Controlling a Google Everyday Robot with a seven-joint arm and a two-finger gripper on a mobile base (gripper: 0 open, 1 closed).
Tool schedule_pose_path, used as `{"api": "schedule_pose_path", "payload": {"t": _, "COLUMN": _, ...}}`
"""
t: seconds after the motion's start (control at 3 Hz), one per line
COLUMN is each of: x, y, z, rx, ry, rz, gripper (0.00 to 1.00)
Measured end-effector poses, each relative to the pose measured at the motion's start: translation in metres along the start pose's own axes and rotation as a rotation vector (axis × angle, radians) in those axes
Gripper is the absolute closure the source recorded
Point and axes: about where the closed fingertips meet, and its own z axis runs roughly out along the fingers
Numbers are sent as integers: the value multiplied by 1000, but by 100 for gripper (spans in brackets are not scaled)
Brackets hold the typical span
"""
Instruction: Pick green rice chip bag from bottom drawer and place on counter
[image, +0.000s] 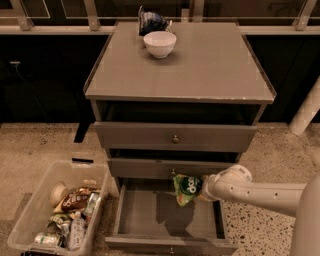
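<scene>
The green rice chip bag (187, 188) hangs in the air above the open bottom drawer (150, 220), just in front of the middle drawer's front. My gripper (201, 189) reaches in from the right and is shut on the bag's right side. The white arm stretches from the lower right corner. The drawer's grey floor below shows the bag's shadow. The counter (210, 65) is the flat grey top of the cabinet, well above the gripper.
A white bowl (159, 43) and a dark blue bag (151, 22) stand at the counter's back left. The top drawer (175, 137) is slightly pulled out. A clear bin (30, 220) of snacks and cans sits on the floor at the left.
</scene>
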Motion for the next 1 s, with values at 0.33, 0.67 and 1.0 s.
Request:
{"api": "schedule_pose_path", "payload": {"t": 0.33, "x": 5, "y": 22, "z": -10, "rx": -12, "ry": 28, "rz": -35, "gripper": 100}}
{"api": "schedule_pose_path", "payload": {"t": 0.67, "x": 5, "y": 22, "z": -10, "rx": -12, "ry": 28, "rz": -35, "gripper": 100}}
{"api": "schedule_pose_path", "payload": {"t": 1.0, "x": 11, "y": 41, "z": -31, "rx": -29, "ry": 54, "rz": -44, "gripper": 100}}
